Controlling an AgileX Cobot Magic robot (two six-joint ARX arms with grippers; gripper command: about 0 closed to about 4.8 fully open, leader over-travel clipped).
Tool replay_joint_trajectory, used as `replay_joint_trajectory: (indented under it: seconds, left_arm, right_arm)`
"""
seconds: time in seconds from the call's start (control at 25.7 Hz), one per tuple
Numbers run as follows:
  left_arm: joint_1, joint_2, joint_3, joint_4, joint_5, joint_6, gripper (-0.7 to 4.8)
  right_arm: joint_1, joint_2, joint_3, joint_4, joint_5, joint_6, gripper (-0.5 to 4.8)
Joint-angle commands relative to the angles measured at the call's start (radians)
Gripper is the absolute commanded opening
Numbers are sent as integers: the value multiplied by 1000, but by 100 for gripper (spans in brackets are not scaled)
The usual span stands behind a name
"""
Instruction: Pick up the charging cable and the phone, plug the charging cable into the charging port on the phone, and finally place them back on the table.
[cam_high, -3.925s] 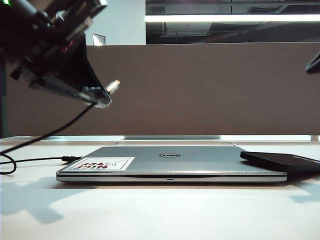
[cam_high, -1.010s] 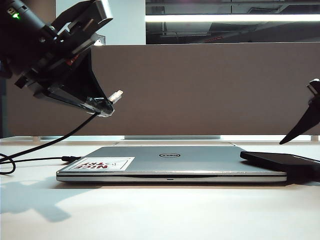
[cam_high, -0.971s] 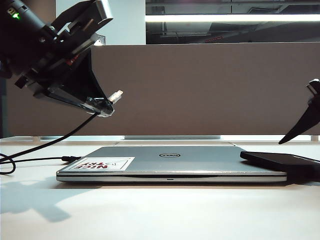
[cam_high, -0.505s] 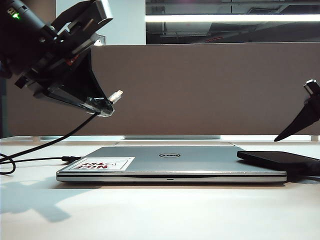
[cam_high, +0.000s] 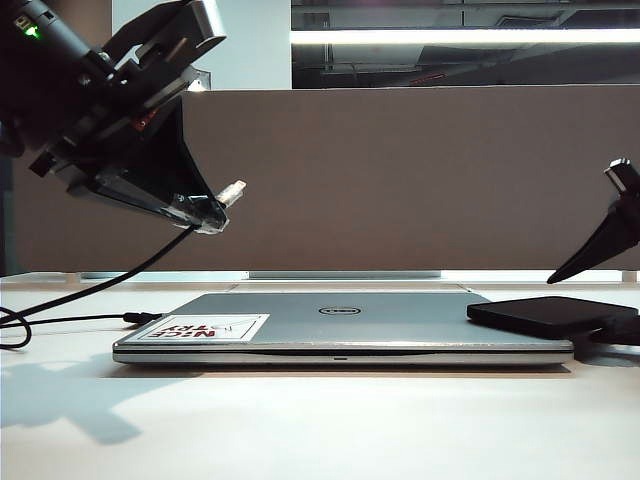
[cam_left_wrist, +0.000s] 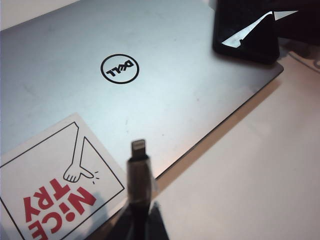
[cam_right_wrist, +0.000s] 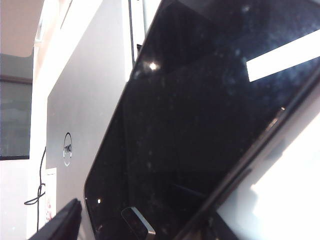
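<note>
DONE — long thin black charging cable with silver-white plug tip pinched in left pincer, aloft over silver laptop | NOW — right pincer spread around flat black phone, resting on laptop's corner above white bench | LEFT — lift, plug in, set down

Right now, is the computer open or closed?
Closed. The silver laptop lies flat on the table, lid down with its logo facing up. The phone rests on one corner.
</note>
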Motion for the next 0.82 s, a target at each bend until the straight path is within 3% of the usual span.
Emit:
replay_joint_trajectory:
  seconds: [0.04, 0.19, 0.31, 0.54, 0.62, 0.7, 0.82]
  left_arm:
    - [-1, -3, 0, 19, 0, 5, -6]
    - [-1, -3, 0, 19, 0, 4, -6]
    - [-1, -3, 0, 19, 0, 5, -6]
    - [-1, -3, 0, 19, 0, 4, -6]
    - [-1, -3, 0, 19, 0, 4, -6]
    - [-1, -3, 0, 19, 0, 4, -6]
    - [-1, -3, 0, 19, 0, 4, -6]
  right_arm:
    - [1, 11, -9, -36, 9, 2, 323]
    - [1, 11, -9, -36, 21, 2, 317]
    - [1, 11, -9, -37, 40, 2, 265]
    - [1, 11, -9, -40, 53, -2, 261]
    - [1, 11, -9, -40, 53, -4, 208]
    - [1, 11, -9, -40, 53, -9, 83]
    - [1, 11, -9, -40, 53, -21, 36]
